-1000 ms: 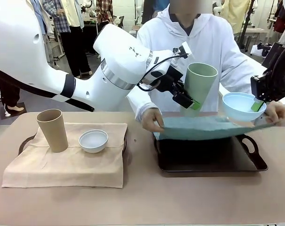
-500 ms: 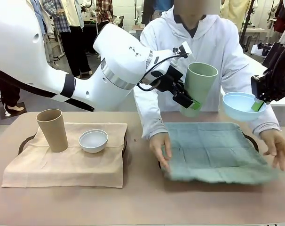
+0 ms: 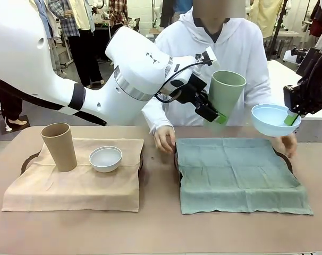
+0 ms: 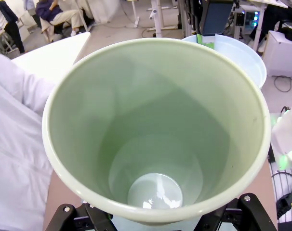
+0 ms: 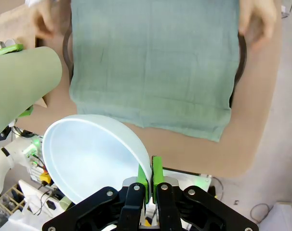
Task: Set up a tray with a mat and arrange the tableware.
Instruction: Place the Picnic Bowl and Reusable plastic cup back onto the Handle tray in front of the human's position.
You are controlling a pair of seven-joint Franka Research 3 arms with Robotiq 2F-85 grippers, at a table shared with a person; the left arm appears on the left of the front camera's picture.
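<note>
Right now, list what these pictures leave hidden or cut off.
- Right tray, front view: the green mat covers it; just rim slivers show.
- Left tray, front view: under the beige mat; one handle peeks out.
- Left gripper, left wrist view: the green cup hides its fingers.
- Blue bowl, front view: a green finger hides part of its inside.

Pale green cup [image 3: 225,98], light blue bowl [image 3: 269,119], both plain. Teal-green mat [image 3: 238,174] right of the beige mat [image 3: 76,178]; on the beige one, tan cup [image 3: 59,146] and white bowl [image 3: 106,158].
</note>
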